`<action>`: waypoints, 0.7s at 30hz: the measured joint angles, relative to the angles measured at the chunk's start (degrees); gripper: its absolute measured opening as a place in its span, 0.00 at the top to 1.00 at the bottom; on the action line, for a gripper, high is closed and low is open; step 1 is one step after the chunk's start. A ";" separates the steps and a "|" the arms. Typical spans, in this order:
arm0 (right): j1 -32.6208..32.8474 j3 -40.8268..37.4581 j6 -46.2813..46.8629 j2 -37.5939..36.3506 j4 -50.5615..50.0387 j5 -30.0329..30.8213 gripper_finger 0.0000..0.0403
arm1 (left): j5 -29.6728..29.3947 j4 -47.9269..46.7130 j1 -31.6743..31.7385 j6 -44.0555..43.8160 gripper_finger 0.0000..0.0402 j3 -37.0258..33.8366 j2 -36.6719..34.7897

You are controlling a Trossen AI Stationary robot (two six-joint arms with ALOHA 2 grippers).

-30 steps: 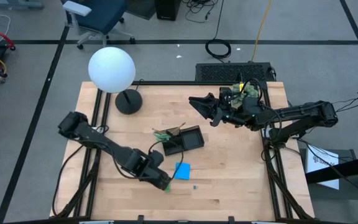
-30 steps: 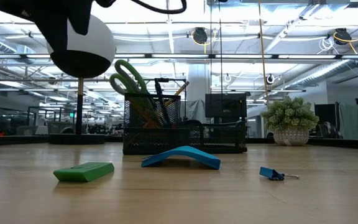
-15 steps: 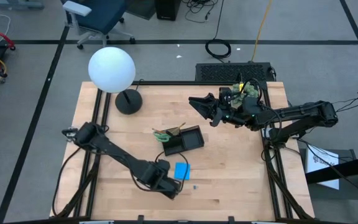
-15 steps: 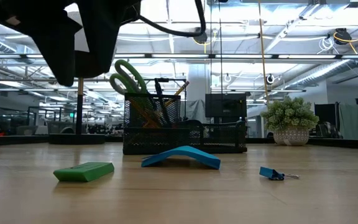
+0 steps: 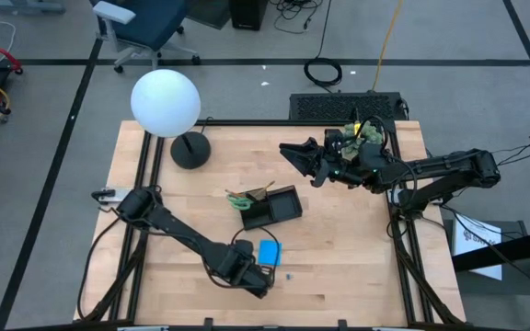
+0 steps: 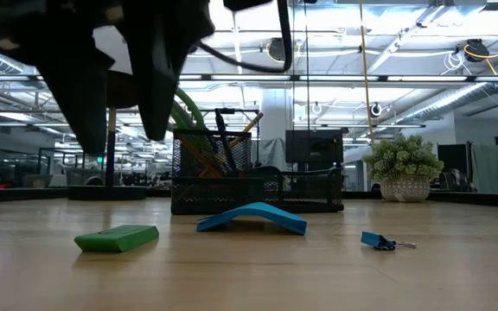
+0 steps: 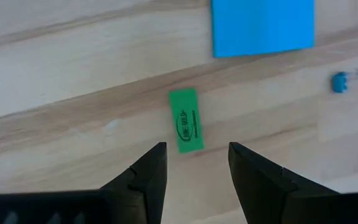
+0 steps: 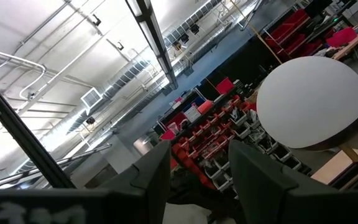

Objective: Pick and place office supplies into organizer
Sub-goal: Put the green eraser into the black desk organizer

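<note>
A small green flat piece (image 7: pixel 186 129) lies flat on the table near its near edge; it also shows in the low view (image 6: pixel 117 238). My left gripper (image 7: pixel 196 149) hovers above it, open and empty, one finger on either side; it also shows in the high view (image 5: pixel 258 280). The blue note pad (image 5: pixel 270 251) lies just beyond, arched at its middle (image 6: pixel 252 218). The black organizer (image 5: pixel 274 207) holds green-handled scissors (image 6: pixel 188 112), pens and pencils. My right gripper (image 5: pixel 293 152) is open and empty, raised at the far right.
A small blue binder clip (image 6: pixel 379 241) lies to the right of the green piece, and shows in the left wrist view (image 7: pixel 339 81). A white globe lamp (image 5: pixel 166 103) on a round black base (image 5: pixel 190 149) stands far left. A potted plant (image 6: pixel 402 164) stands far right.
My left gripper has gone toward the table's right and near edges and come down, and now stands over the green piece. The green piece, the pad and the clip have kept still.
</note>
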 joint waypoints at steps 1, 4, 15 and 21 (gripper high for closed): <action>0.00 0.00 0.00 0.00 0.00 0.00 0.63 | -0.01 -0.03 -0.03 -0.29 0.59 -0.04 0.14; 0.00 0.00 -0.01 0.00 0.01 0.00 0.63 | 0.05 0.47 -0.11 -1.09 0.59 -0.07 0.95; 0.00 0.00 0.00 0.00 0.00 0.02 0.63 | 0.53 2.31 -0.25 -2.35 0.59 -0.07 3.82; 0.00 0.00 -0.01 0.00 -0.16 0.01 0.63 | 0.58 3.95 -0.04 -3.47 0.59 -0.09 6.37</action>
